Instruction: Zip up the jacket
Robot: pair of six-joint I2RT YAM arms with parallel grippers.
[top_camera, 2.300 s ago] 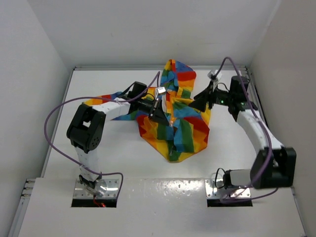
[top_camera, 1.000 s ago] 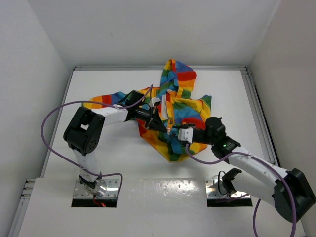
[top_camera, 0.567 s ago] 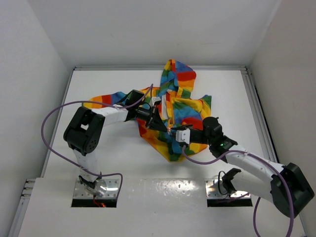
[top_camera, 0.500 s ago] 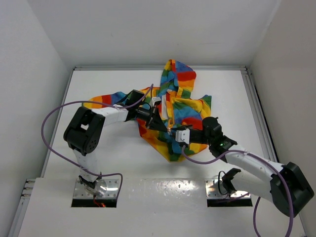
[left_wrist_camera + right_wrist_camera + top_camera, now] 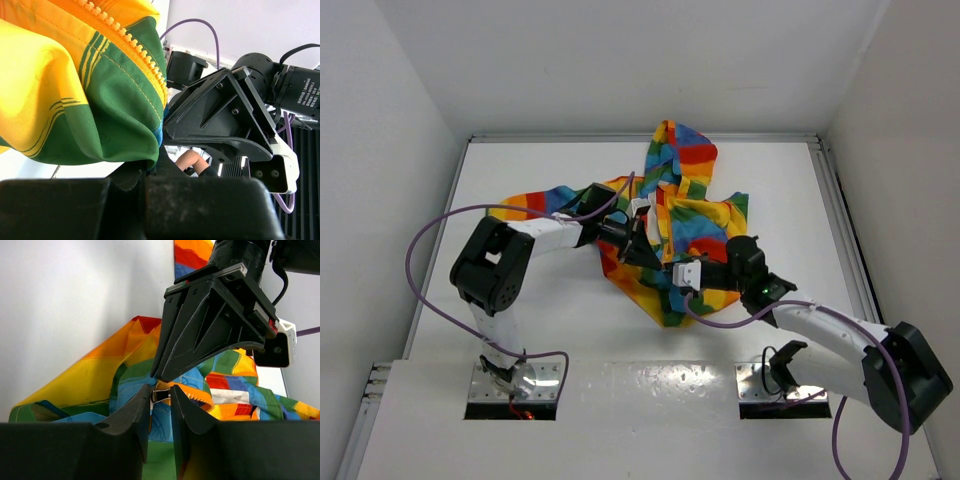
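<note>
Rainbow jacket (image 5: 698, 222) clamped taut by left hand (image 5: 650, 255) so right hand (image 5: 672, 272), pinching the zipper pull (image 5: 160, 396), can draw it.

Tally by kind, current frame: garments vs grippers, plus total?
jacket: 1
grippers, left gripper and right gripper: 2
Total: 3

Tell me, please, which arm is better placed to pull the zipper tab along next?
The right one, probably. The right gripper has the metal zipper tab between its fingertips, while the left gripper is clamped on the jacket beside the zipper teeth, holding the fabric steady.
</note>
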